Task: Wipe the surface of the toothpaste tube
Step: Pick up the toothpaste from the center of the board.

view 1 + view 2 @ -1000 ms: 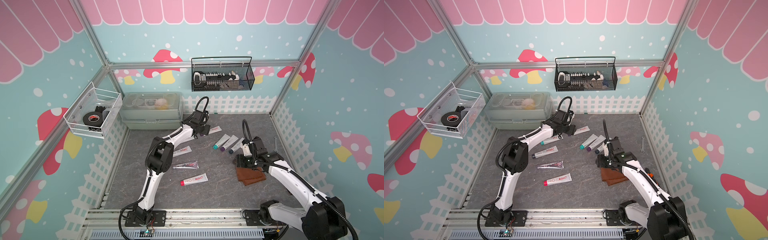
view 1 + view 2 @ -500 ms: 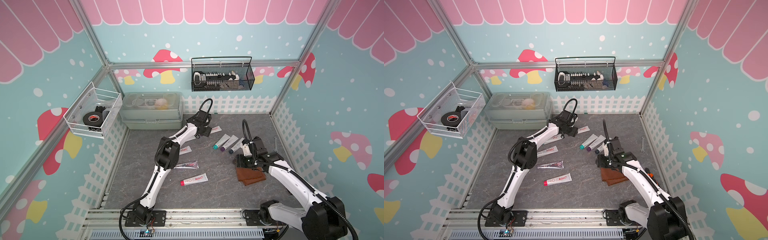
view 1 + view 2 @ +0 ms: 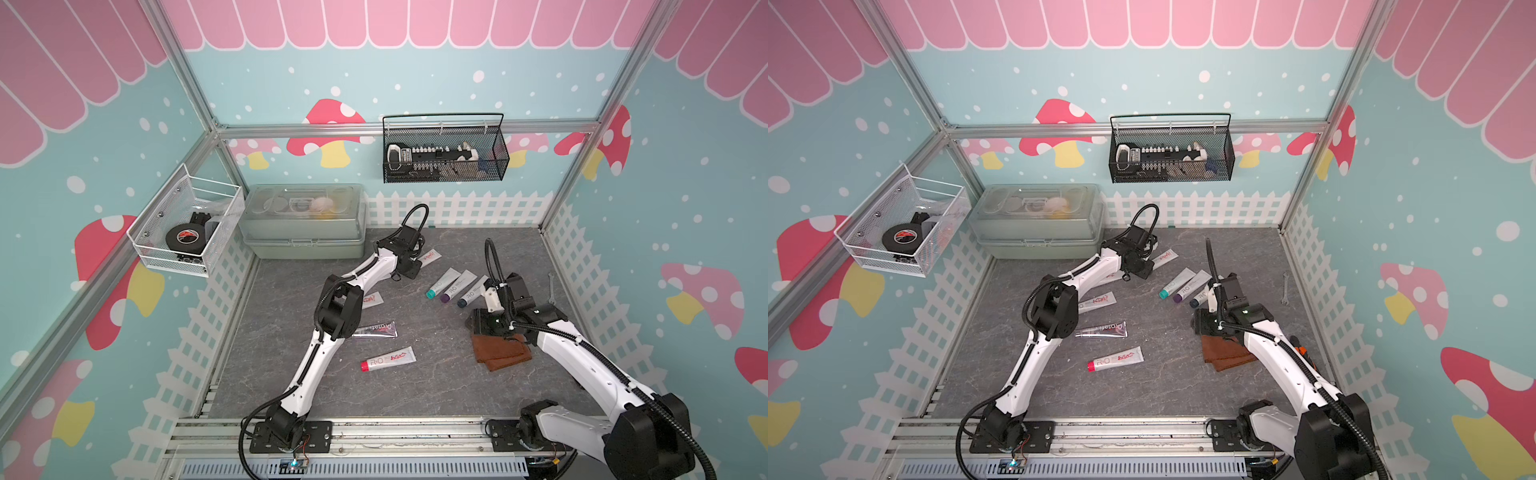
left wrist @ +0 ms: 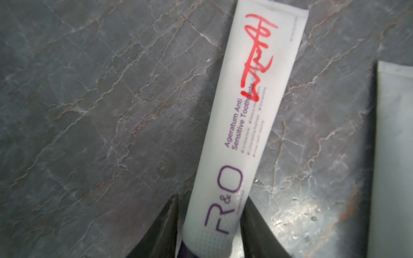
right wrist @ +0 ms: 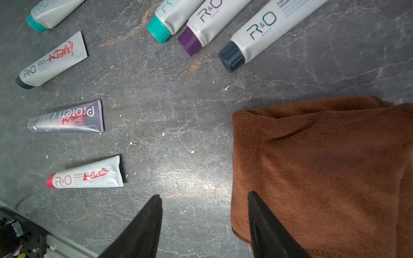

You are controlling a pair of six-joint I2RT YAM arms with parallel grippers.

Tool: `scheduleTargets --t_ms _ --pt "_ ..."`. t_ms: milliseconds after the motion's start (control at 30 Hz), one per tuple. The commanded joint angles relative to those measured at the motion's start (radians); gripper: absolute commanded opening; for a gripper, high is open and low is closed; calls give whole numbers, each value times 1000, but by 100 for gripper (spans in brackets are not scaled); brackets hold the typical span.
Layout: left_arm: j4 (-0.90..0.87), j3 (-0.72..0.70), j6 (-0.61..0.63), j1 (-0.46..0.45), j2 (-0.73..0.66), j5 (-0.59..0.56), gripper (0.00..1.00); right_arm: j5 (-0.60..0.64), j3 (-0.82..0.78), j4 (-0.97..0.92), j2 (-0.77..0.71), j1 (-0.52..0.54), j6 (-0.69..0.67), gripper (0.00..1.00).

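Observation:
A white toothpaste tube [image 4: 245,111] with a purple cap and red scribble lies on the grey mat near the back, seen in both top views [image 3: 430,256] [image 3: 1165,256]. My left gripper [image 4: 211,198] is closing on its cap end, one finger on each side. In a top view the left gripper [image 3: 415,262] sits low over the tube. My right gripper [image 5: 204,195] is open and holds nothing. One of its fingers hangs over the edge of the brown cloth [image 5: 324,167], the other over bare mat. The cloth [image 3: 503,353] lies folded at the right.
Three clean tubes [image 3: 451,284] lie side by side in the middle. Red-marked tubes lie on the left: a red-capped one [image 3: 388,359], a silver one [image 3: 376,330] and another [image 3: 372,299]. A wrench [image 3: 550,286] lies at the right fence, a plastic box [image 3: 303,224] at the back left.
My left gripper has moved down and its jaws are closing in on the tube. The right arm and the cloth have not moved.

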Motion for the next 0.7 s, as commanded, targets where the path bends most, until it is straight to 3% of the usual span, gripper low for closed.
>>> scheduleTargets --t_ms 0,133,233,400,667 --pt "-27 29 3 -4 30 -9 34 -4 -11 -2 3 1 -15 61" --pt "-24 16 -15 -5 14 4 21 -6 -14 -3 2 1 -15 60" --pt "32 -70 -40 -6 -53 31 16 -5 -15 -2 -1 1 -13 60" --pt "262 -392 -90 -21 -300 50 15 -9 -17 1 2 1 -13 60" --pt "448 -777 -117 -102 -650 13 15 -14 -16 11 17 1 -12 60"
